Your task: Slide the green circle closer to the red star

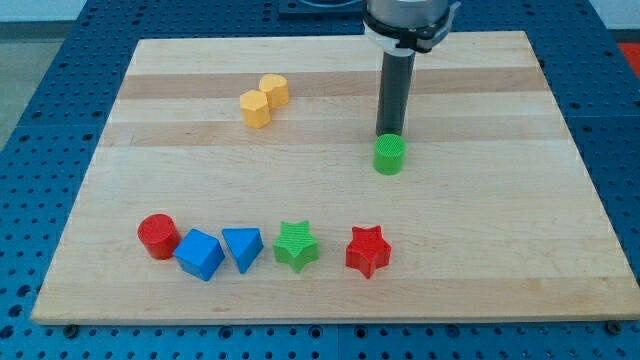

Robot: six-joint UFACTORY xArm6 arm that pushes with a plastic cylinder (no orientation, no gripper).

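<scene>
The green circle (pixel 389 156) sits right of the board's middle. My tip (pixel 388 134) is at the circle's top side, touching or almost touching it. The red star (pixel 367 251) lies near the view's bottom, well below the green circle and slightly to its left.
A green star (pixel 296 245), a blue triangle (pixel 243 247), a blue cube (pixel 200 255) and a red circle (pixel 158 236) line up left of the red star. Two yellow blocks (pixel 264 100) sit at the upper left. The wooden board (pixel 500 250) ends near the view's bottom.
</scene>
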